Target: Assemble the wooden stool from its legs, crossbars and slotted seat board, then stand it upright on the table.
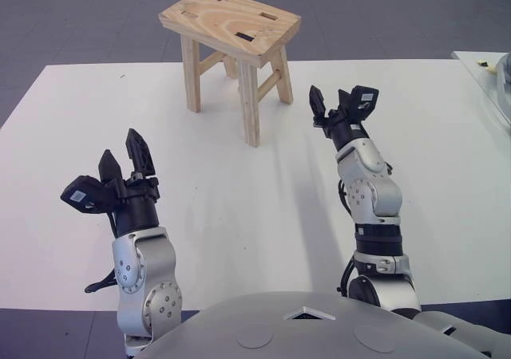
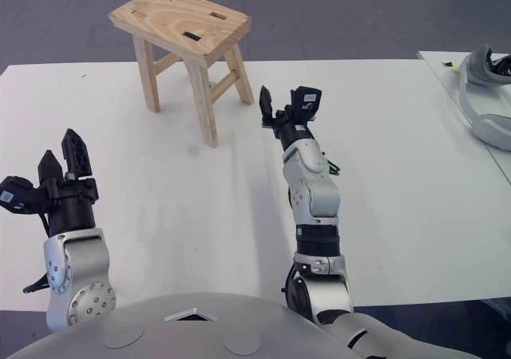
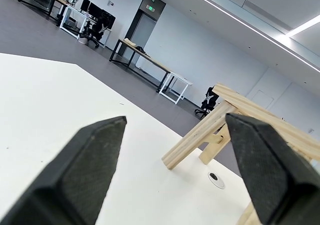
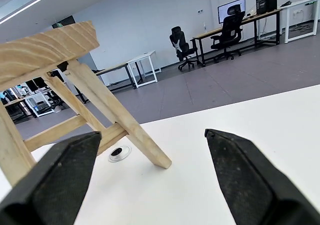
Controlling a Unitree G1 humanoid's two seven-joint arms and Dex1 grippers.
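The wooden stool stands upright and whole at the far middle of the white table, slotted seat board on top, legs and crossbars fitted. My left gripper is open and holds nothing, near the front left, well short of the stool. My right gripper is open and holds nothing, just right of the stool's nearest right leg and apart from it. The left wrist view looks between its fingers at the stool.
A second white table with a grey headset stands at the far right. A small round cable hole lies in the tabletop under the stool. Bare tabletop spreads between the two arms.
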